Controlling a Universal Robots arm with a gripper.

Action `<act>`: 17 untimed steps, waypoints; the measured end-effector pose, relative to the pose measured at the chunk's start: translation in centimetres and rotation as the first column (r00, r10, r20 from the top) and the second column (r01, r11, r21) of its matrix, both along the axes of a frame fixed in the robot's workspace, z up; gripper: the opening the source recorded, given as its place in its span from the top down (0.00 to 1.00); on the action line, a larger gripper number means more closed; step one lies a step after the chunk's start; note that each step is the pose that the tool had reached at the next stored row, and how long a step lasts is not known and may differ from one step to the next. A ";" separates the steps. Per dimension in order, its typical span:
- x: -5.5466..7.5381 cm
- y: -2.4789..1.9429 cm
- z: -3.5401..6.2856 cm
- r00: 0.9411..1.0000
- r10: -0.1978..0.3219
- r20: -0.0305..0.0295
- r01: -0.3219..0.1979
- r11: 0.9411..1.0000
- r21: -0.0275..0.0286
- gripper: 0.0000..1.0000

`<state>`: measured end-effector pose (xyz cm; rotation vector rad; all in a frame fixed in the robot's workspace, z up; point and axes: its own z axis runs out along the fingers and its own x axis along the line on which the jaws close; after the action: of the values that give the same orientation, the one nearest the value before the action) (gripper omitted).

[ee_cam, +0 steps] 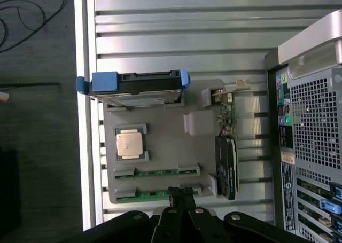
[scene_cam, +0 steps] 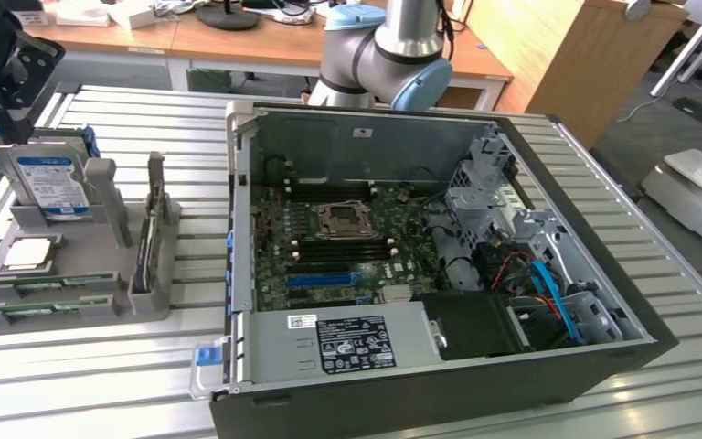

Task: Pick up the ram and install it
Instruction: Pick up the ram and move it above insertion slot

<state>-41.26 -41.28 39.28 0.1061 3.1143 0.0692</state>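
**Wrist view: shut fingers above the ram**

Your gripper (ee_cam: pixel 181 196) is pinched shut on nothing, poised over the edge of the grey holder (ee_cam: pixel 165 128). The ram (ee_cam: pixel 149 193) lies in the slot seemingly just under the tips, its long axis along the jaws' opening line. The open computer case (scene_cam: pixel 449 256) stands on the exterior view's right.

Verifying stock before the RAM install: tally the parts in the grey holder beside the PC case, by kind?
In the grey holder:
hard drive: 1
CPU: 1
RAM sticks: 2
expansion card, standing on edge: 1
Total: 5
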 end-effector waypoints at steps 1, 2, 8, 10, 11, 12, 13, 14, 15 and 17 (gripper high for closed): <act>0.0 0.00 0.00 1.000 0.003 0.000 -0.003 1.000 0.000 0.89; 0.0 0.00 0.00 1.000 0.007 0.000 -0.007 1.000 0.000 0.89; 0.0 0.00 0.00 1.000 0.031 0.000 -0.031 1.000 0.000 0.89; 0.0 0.00 0.00 0.999 0.040 0.000 -0.040 0.999 0.000 0.89; 0.0 0.00 -0.01 0.999 0.044 0.000 -0.044 0.999 0.000 0.89; 0.0 0.00 -0.01 0.999 0.049 0.000 -0.049 0.999 0.000 0.89; 0.0 0.00 -0.01 0.999 0.053 0.000 -0.053 0.999 0.000 0.89; 0.0 0.00 -0.01 0.998 0.057 0.000 -0.057 0.998 0.000 0.89; 0.0 0.00 -0.01 0.998 0.062 0.000 -0.062 0.998 0.000 0.89; 0.0 0.00 -0.01 0.997 0.072 0.000 -0.072 0.997 0.000 0.89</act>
<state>-41.26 -41.28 39.27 -0.0065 3.1176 0.0707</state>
